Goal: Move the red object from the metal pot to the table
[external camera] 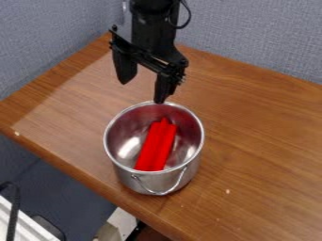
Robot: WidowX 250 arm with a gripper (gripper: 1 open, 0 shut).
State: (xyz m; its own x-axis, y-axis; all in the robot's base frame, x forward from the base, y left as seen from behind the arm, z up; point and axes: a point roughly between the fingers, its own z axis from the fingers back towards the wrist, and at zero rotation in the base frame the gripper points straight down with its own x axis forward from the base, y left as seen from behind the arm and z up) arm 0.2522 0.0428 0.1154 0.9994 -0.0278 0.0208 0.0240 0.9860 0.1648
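Open-jawed gripper (143,79) hovering behind the metal pot (153,179); centring over the red block (157,146) should aid grasping.

Black arm (153,19) with two long dark claw (142,77) fingers

The arm came down from the top of the view, dark and nearly vertical, with its wrist held upright and cut off by the upper edge. The gripper (141,79) pointed straight down, its two black fingers (122,67) spread wide apart with clear space between them and nothing held. One finger hung to the left and slightly higher in the view, the other to the right and lower. Neither fingertip touched anything; the hand hovered in the air.
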